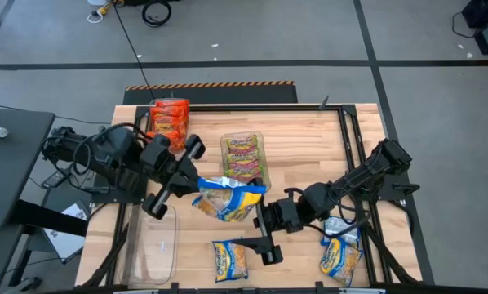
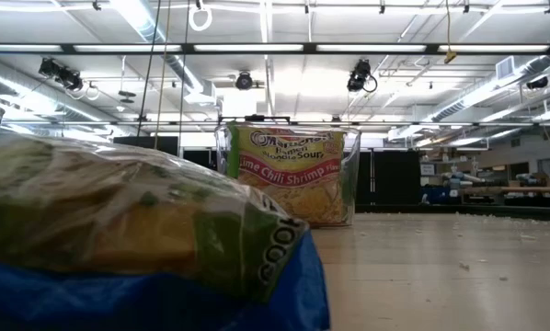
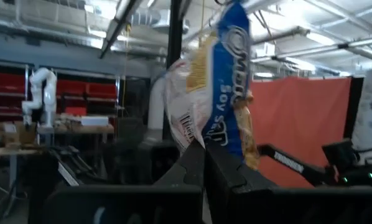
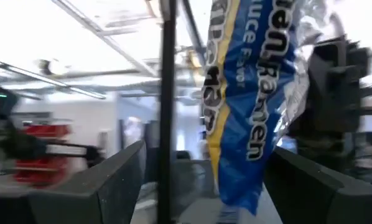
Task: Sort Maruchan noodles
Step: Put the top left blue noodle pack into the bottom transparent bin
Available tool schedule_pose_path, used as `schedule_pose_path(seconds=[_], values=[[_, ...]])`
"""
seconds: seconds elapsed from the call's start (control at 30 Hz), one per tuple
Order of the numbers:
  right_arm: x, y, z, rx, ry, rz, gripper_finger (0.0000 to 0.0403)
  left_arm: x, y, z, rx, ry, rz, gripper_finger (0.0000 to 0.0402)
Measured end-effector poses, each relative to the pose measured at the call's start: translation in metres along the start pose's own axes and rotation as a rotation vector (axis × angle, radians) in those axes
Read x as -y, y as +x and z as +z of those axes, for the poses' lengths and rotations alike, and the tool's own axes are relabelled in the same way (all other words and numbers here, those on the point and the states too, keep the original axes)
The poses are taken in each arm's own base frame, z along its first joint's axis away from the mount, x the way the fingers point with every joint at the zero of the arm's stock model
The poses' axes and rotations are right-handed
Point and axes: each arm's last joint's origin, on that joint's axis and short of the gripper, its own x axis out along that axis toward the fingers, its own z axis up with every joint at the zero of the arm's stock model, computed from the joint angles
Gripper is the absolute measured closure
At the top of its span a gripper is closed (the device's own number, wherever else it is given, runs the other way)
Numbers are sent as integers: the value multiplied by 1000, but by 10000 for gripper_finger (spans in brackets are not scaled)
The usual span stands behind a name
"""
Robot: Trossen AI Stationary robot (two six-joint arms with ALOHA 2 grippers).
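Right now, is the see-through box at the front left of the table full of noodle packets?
No. In the high view the clear box shows only bare table through it, while the left gripper holds a blue packet beside it.

"Lime Chili Shrimp" on pkt in bin point(image 2: 291, 175); "Ramen", "Soy Sa…" on blue pkt point(image 4: 251, 106).

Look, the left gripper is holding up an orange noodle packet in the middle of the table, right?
Not quite. The packet the left gripper holds is blue, yellow and white, not orange; the high view shows it, and the left wrist view shows the fingers shut on it. The orange packets sit at the table's far edge.
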Motion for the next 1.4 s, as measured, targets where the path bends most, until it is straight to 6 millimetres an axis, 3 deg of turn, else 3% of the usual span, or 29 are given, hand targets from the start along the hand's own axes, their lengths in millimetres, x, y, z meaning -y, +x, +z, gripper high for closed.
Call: schedule_pose_path(seconds=[0.17,0.67,0.83,1.17,1.27,1.4], values=[[3,0,6,53,-57,-92,117,-2,3,-1,22,3,44,397],[9,-1,18,179,-42,-126,191,-6,13,-9,45,39,77,395],[13,-1,17,174,-14,-163,179,-6,13,-8,50,44,75,394],[25,0,19,208,-3,-182,104,-5,13,-6,78,42,67,392],[27,0,21,227,-16,-186,111,-5,13,-7,73,41,70,392],[27,0,21,225,-26,-187,153,-7,13,-7,65,43,79,391]])
